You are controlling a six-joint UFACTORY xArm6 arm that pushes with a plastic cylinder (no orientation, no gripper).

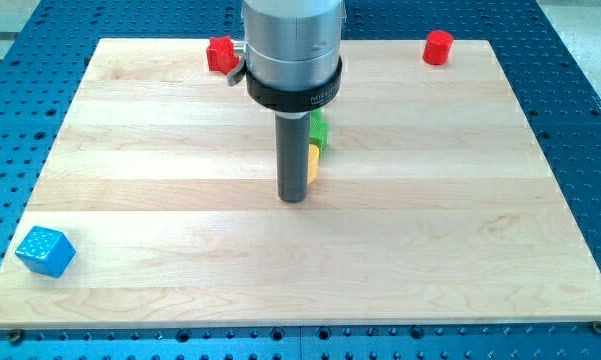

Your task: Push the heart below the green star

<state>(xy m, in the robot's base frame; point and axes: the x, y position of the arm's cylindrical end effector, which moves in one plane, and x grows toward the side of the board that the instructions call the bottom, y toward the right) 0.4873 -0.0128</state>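
My tip (294, 198) rests on the wooden board just below the view's centre. Right behind the rod, on its right side, a yellow block (313, 163) shows as a thin sliver; its shape is hidden, so I cannot tell if it is the heart. Directly above it sits a green block (319, 131), also mostly hidden by the rod, its star shape not clear. The yellow block touches or nearly touches the green one and the rod.
A red block (220, 54) lies at the board's top edge, left of the arm. A red cylinder (438, 47) stands at the top right. A blue cube (45, 251) sits at the board's bottom left edge. The wooden board (460, 230) lies on a blue perforated table.
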